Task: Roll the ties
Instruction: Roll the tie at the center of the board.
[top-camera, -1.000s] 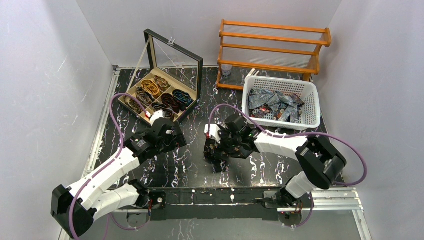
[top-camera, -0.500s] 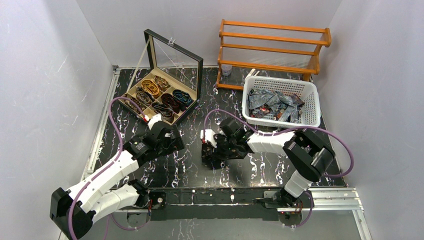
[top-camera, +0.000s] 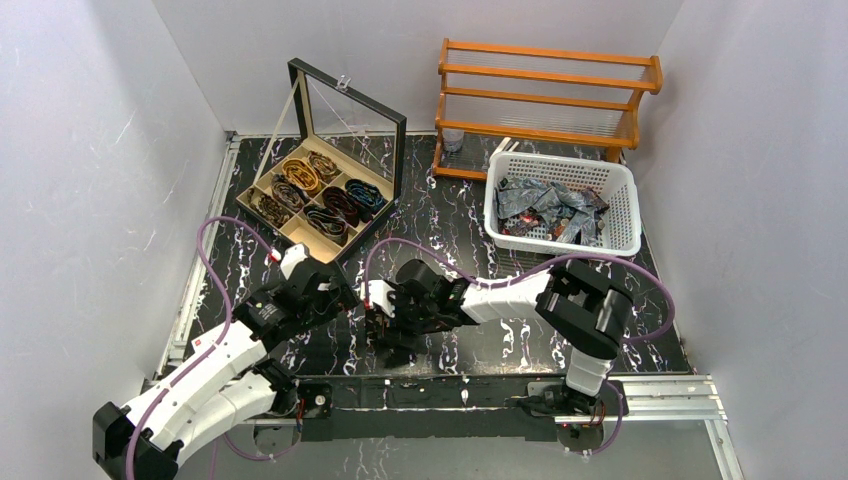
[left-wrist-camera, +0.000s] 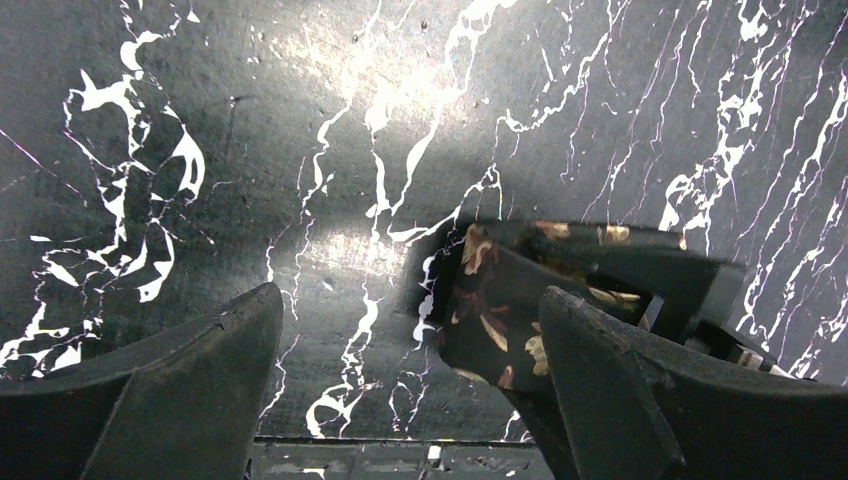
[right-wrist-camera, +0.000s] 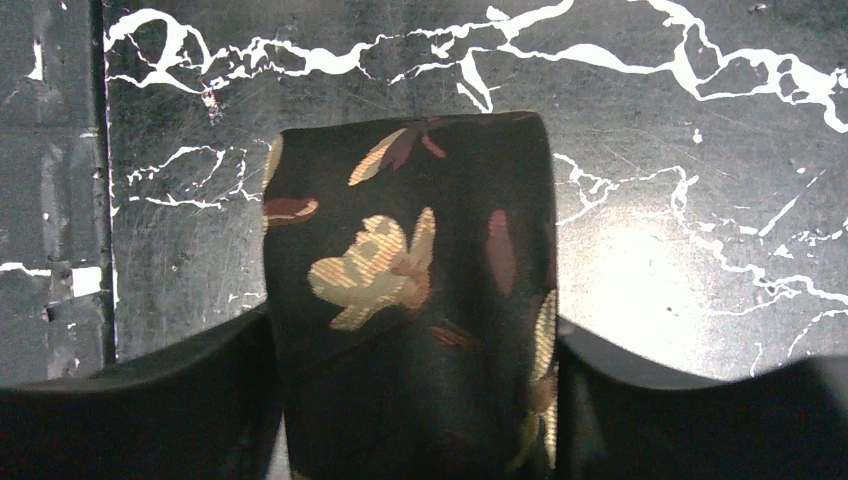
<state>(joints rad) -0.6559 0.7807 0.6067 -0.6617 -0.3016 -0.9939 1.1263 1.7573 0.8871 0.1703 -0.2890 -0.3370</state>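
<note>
The dark tie (right-wrist-camera: 410, 250) with gold floral spots is clamped in the right gripper (right-wrist-camera: 410, 335), whose two black fingers press against its side edges. Its folded end sticks out past the fingertips over the black marbled table (right-wrist-camera: 650, 150); whether the fabric touches the surface cannot be told. Just beside it the left gripper (left-wrist-camera: 410, 300) hangs low with its jaws spread wide and nothing between them, the tie (left-wrist-camera: 500, 300) lying just past one finger. Farther back on the left, a compartment box (top-camera: 300, 232) stands with its glass lid (top-camera: 345, 115) propped up, and most of its cells hold rolled ties (top-camera: 320, 195) in orange, maroon and teal. At the back right, a white basket (top-camera: 620, 195) holds a heap of loose ties (top-camera: 550, 210), mostly grey-blue, and a wooden rack (top-camera: 545, 90) stands behind it. Both grippers (top-camera: 390, 335) (top-camera: 335, 295) work near the table's front edge, close to the metal rail (top-camera: 450, 392) that carries the arm bases. Bare marbled surface lies between them and the two containers. Purple cables (top-camera: 215, 250) loop above the arms. Only the overhead view shows the containers. The right wrist view gives the tie's pattern and a straight seam (right-wrist-camera: 100, 200) in the surface. The left wrist view shows the tie from the side, doubled over between the other arm's fingers.
</note>
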